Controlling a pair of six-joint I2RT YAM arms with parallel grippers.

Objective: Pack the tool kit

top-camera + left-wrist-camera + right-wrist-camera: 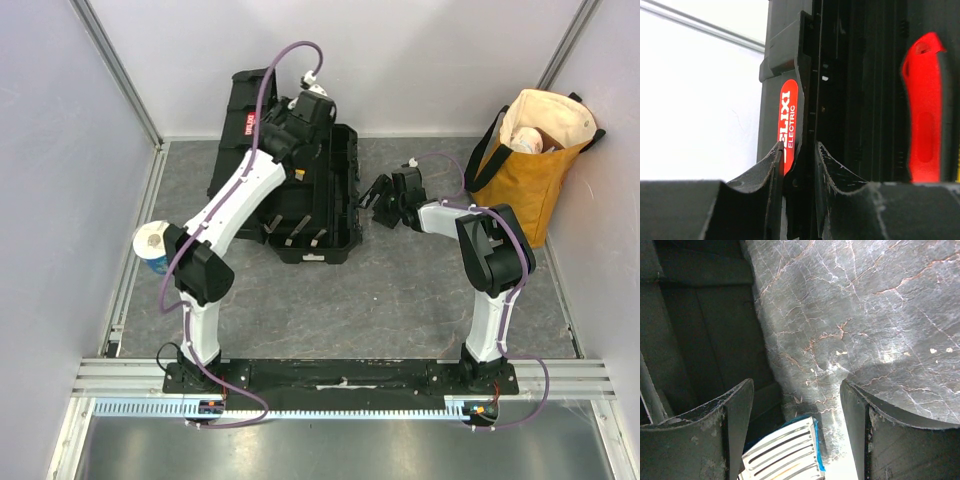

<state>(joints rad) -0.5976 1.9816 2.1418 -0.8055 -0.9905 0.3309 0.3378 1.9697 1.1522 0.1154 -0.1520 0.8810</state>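
I work with two arms over one grey, marble-veined mat point(400, 300). The largest thing on it is the one toolbox point(335, 190), black moulded plastic. It lies open in the upper middle of the top view, with its lid point(232, 150) tipped open to the left. At the right edge of that view sits one mustard-yellow fabric tote bag point(525, 180), soft and slumped, with black straps. At the left edge is one small round blue-and-white cup point(153, 245). My left gripper point(797, 150) is at the toolbox's upper rim, its two fingers drawn close and clamped on a thin black plastic edge of the box. Beside that edge is one glossy red oval label point(788, 115) with white writing, "ELIXI" over "ELECTRIC"; my finger hides its start. At the right of the left wrist view stands one red handle point(922, 105) with a black rim, though I cannot tell which tool it belongs to. My right gripper point(796, 385) hangs just right of the toolbox, jaws spread wide and holding nothing. At the bottom of its view is one small pale ribbed piece point(785, 452) with a blue edge, which I cannot name.
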